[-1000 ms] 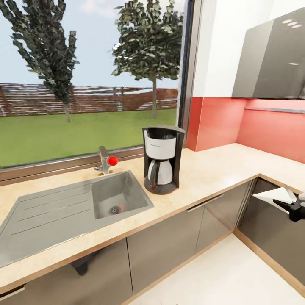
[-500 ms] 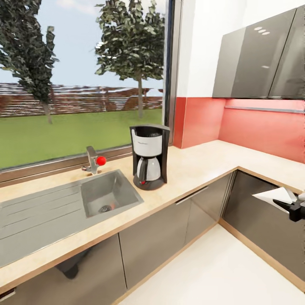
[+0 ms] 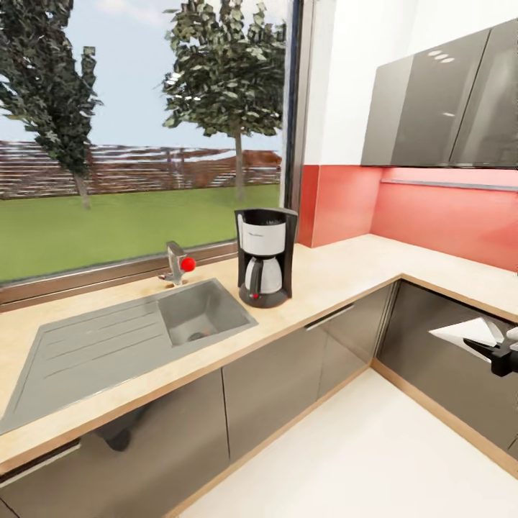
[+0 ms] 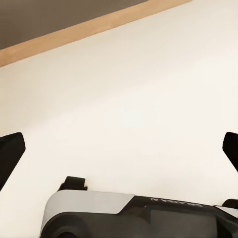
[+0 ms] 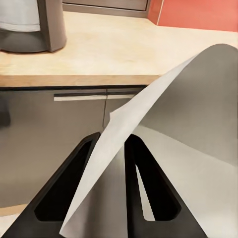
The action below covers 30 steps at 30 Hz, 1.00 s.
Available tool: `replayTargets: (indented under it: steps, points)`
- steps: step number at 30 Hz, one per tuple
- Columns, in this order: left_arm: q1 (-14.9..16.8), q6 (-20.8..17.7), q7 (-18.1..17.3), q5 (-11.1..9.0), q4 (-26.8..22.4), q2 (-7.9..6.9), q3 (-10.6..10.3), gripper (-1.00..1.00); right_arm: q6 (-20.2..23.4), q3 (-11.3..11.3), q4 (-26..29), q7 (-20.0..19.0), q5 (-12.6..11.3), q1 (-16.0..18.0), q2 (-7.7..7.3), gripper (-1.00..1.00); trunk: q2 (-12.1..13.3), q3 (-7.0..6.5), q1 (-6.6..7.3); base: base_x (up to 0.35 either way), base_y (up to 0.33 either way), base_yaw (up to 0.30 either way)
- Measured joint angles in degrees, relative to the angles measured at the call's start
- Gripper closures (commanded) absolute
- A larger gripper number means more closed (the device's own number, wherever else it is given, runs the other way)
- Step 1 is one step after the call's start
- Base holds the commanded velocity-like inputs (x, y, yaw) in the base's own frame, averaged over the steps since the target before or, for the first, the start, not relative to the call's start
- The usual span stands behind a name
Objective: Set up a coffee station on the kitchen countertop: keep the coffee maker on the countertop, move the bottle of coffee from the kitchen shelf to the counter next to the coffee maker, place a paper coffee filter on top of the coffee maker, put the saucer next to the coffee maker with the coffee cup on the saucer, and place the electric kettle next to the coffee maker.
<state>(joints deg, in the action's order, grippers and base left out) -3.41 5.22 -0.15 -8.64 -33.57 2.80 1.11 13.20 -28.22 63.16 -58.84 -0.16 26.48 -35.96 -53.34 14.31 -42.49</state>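
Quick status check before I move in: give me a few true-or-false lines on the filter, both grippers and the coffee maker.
1. The right gripper pinches the paper filter between its fingers. True.
2. The filter already sits on the coffee maker. False: it is in the right gripper, away from the machine.
3. The coffee maker stands on the countertop beside the sink. True.
4. The left gripper grips a cup. False: its fingers are spread, nothing between them.
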Motion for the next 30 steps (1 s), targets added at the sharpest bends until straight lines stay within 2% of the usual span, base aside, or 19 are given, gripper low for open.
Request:
replayTargets:
  steps: [9,17,23,24,25,27,28,30]
  points:
    - [0.00,0.01,0.02,-0.06,-0.01,-0.02,0.45,-1.00,0.01,0.00,0.01,-0.01,0.05,0.00,0.00,1.00,-0.01,0.00,0.03,-0.048,0.032,0.000]
    - [0.00,-0.03,-0.01,-0.05,0.00,-0.02,0.47,-1.00,0.14,0.00,3.42,-0.19,0.32,0.00,0.12,1.00,-0.01,0.00,0.04,0.124,0.106,0.000]
    - [0.00,-0.09,0.02,-0.06,0.18,0.03,0.31,-1.00,0.56,-0.03,3.95,-0.26,0.42,0.00,0.05,1.00,-0.01,0.00,0.03,0.015,0.012,0.000]
    - [0.00,-0.14,0.03,-0.06,0.30,0.06,0.21,-1.00,11.48,0.00,7.72,-0.21,0.42,0.07,-0.85,1.00,-0.02,0.00,0.03,0.000,0.000,0.000]
    - [0.00,-0.15,0.04,-0.06,0.32,0.06,0.20,-1.00,15.55,-0.01,10.67,-0.23,0.40,0.21,-1.39,1.00,-0.02,0.00,0.03,0.000,0.000,0.000]
    - [0.00,-0.19,0.05,-0.06,0.33,0.07,0.20,-1.00,20.42,0.09,13.33,-0.27,0.42,0.83,-2.43,1.00,-0.01,0.00,0.03,0.000,0.000,0.000]
    - [0.00,-0.21,0.05,-0.06,0.35,0.07,0.22,-1.00,25.31,0.22,15.01,-0.31,0.38,1.83,-3.82,1.00,-0.02,-0.01,0.03,0.000,0.000,0.000]
    - [0.00,-0.26,0.04,-0.06,0.38,0.07,0.25,-1.00,30.66,0.58,16.21,-0.33,0.37,3.56,-5.71,1.00,-0.01,0.00,0.03,0.000,0.000,0.000]
